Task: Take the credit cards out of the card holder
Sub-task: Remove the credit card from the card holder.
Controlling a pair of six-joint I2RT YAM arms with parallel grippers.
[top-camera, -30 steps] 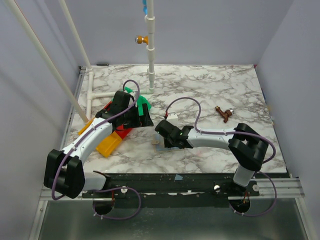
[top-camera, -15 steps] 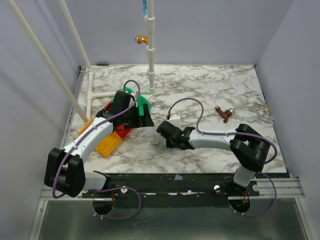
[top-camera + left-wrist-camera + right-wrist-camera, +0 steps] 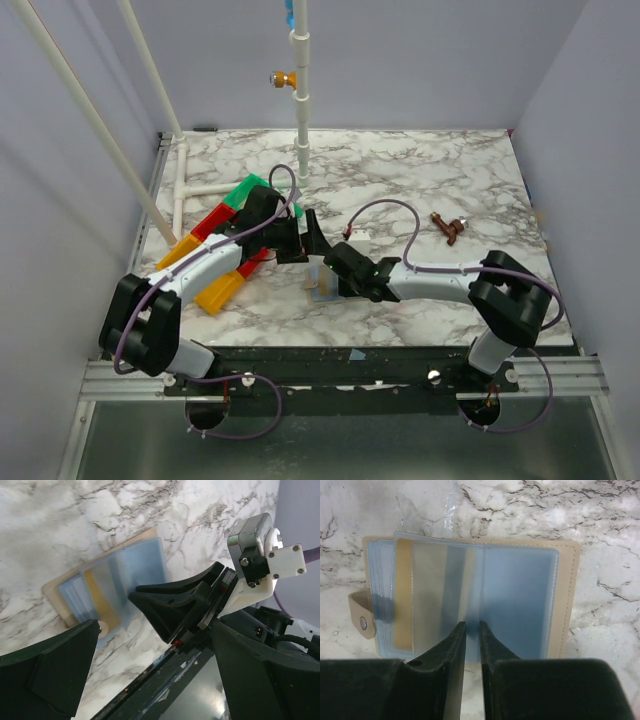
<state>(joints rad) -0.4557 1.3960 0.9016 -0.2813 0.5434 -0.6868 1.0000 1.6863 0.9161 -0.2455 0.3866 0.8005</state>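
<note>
A marble worktop [image 3: 420, 180] carries a green tray [image 3: 243, 189], a red tray [image 3: 212, 222] and an orange tray [image 3: 215, 290] bunched at the left. A small brown object [image 3: 448, 228] lies well apart at the right. A white post [image 3: 301, 110] stands at the back.

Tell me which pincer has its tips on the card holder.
The right pincer: its almost closed tips rest on the middle of the open card holder. The left pincer is spread wide and hovers nearby.

Tan card holder [image 3: 520, 595], grey-blue inside (gold credit card [image 3: 402, 600]); grey-veined white table [image 3: 600, 520].
</note>
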